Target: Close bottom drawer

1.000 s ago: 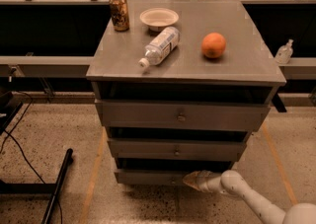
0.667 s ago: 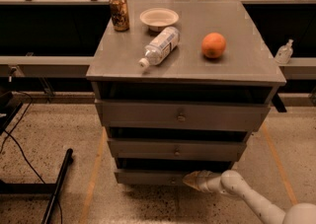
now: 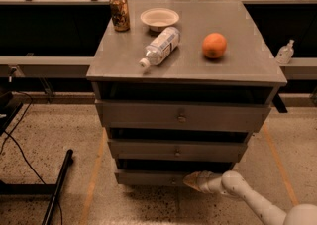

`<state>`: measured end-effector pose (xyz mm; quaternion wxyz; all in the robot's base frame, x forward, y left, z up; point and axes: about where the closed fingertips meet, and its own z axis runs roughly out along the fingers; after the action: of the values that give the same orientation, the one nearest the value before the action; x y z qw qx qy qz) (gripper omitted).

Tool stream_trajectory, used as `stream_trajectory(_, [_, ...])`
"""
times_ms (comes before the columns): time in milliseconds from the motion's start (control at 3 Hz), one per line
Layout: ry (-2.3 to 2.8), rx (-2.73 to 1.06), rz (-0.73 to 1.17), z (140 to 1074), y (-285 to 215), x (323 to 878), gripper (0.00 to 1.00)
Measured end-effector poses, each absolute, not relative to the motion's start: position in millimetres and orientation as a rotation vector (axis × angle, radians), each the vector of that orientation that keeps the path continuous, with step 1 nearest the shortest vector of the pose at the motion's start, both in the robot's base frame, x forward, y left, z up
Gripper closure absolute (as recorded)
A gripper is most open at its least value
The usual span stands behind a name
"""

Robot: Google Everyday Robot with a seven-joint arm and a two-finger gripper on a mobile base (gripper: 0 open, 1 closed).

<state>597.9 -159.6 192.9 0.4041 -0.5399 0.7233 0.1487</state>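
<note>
The grey cabinet (image 3: 183,70) has three drawers. The bottom drawer (image 3: 146,177) is the lowest and narrowest grey front, standing a little way out with a dark gap above it. My gripper (image 3: 190,181) reaches in from the lower right on a white arm (image 3: 247,194). Its tip touches the right part of the bottom drawer's front, just right of the knob. The middle drawer (image 3: 176,149) and the top drawer (image 3: 182,116) lie above it.
On the cabinet top lie a can (image 3: 119,12), a white bowl (image 3: 159,18), a plastic bottle on its side (image 3: 159,46) and an orange (image 3: 214,45). A black pole (image 3: 57,187) and cables lie on the speckled floor at the left. A small bottle (image 3: 285,52) stands on a rail at the right.
</note>
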Motion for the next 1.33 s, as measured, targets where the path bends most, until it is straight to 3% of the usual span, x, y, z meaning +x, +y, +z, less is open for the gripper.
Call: stream_trajectory(1333, [1.826, -1.364, 0.376, 192.8, -159.5, 597.7, 1.0])
